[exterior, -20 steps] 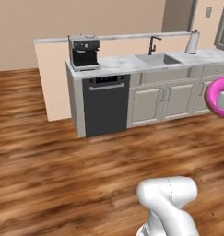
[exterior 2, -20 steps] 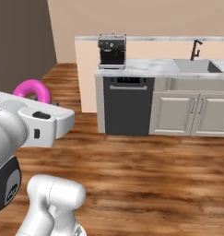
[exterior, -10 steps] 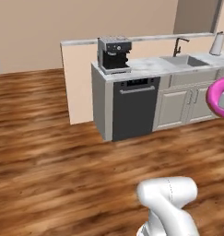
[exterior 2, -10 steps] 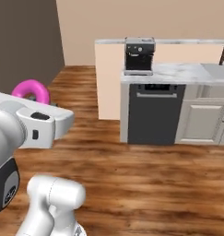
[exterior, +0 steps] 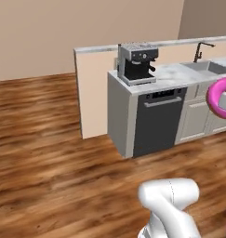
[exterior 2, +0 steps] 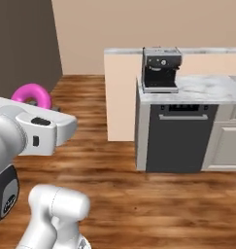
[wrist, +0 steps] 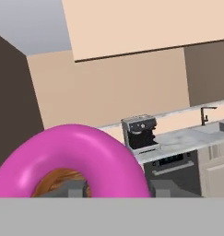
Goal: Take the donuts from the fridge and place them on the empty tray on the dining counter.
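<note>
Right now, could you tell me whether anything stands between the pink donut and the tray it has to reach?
I cannot tell: the tray is not in these views. The gripper is shut on the pink donut, carried above the wood floor. Ahead is a counter with a coffee machine.

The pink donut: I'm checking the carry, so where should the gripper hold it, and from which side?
Grip the pink donut across one side of its ring, fingers either side of the band, coming straight at the ring's open face. It stands on edge with the hole open, as the hand view shows, so the band is the narrow part. The gripper looks shut on it there.
</note>
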Robot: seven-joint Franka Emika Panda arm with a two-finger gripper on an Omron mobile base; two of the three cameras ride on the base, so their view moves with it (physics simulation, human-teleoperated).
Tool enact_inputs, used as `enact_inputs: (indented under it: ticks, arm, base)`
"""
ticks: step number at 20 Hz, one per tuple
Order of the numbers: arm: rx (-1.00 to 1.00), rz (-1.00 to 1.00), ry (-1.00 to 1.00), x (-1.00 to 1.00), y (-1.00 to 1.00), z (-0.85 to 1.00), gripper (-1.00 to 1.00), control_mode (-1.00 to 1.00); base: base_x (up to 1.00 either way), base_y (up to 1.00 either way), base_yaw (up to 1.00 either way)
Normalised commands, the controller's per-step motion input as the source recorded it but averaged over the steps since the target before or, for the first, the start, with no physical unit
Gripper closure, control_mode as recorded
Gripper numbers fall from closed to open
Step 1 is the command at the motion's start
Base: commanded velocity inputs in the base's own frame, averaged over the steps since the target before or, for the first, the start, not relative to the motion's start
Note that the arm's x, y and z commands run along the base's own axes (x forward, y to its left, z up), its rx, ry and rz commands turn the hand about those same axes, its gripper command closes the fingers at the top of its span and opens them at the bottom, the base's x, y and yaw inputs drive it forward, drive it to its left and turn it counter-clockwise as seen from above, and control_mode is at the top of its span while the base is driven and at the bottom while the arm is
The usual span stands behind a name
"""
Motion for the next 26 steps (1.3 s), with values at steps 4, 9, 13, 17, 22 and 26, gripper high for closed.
enact_inputs:
  ticks: [4, 9, 13, 17, 22, 26]
  arm:
    - [0.0, 0.0, 0.0, 0.0, 0.0, 0.0, 1.0, 1.0]
    - [0.0, 0.0, 0.0, 0.0, 0.0, 0.0, 1.0, 1.0]
    - [0.0, 0.0, 0.0, 0.0, 0.0, 0.0, 1.0, 1.0]
    - [0.0, 0.0, 0.0, 0.0, 0.0, 0.0, 1.0, 1.0]
    - [0.0, 0.0, 0.0, 0.0, 0.0, 0.0, 1.0, 1.0]
    - [0.0, 0.0, 0.0, 0.0, 0.0, 0.0, 1.0, 1.0]
  base:
    - [1.0, 0.51, -0.06]
    - [1.0, 0.52, -0.06]
    - [1.0, 0.56, -0.07]
    - [1.0, 0.67, -0.09]
    - [1.0, 0.97, -0.31]
    - [1.0, 0.98, -0.63]
